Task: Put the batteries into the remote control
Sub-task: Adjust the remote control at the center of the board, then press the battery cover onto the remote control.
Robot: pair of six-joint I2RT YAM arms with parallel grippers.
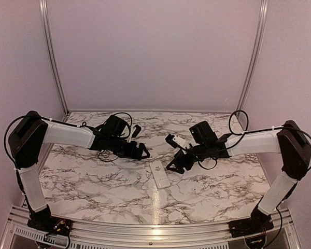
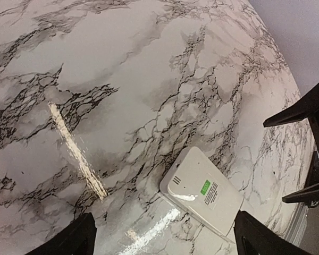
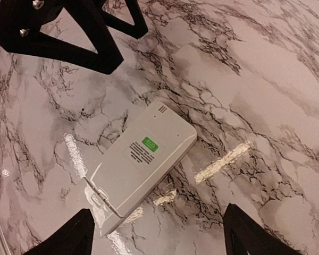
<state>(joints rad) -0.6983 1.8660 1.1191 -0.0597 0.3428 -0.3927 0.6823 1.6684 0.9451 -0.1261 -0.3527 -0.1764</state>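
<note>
The white remote control [image 1: 159,174] lies back side up on the marble table, between the two grippers. Its back carries a green label, seen in the left wrist view [image 2: 207,190] and the right wrist view [image 3: 141,159]. My left gripper [image 1: 142,150] is open and empty, up and to the left of the remote, with the fingers [image 2: 69,241] wide apart. My right gripper [image 1: 175,165] is open and empty, just right of the remote, with the fingers [image 3: 250,234] wide apart. No batteries show in any view.
The marble tabletop [image 1: 93,176] is bounded by lilac walls at the back and sides. The right gripper's black fingers [image 2: 308,138] show at the right edge of the left wrist view. The left gripper's fingers [image 3: 69,32] show at the top left of the right wrist view.
</note>
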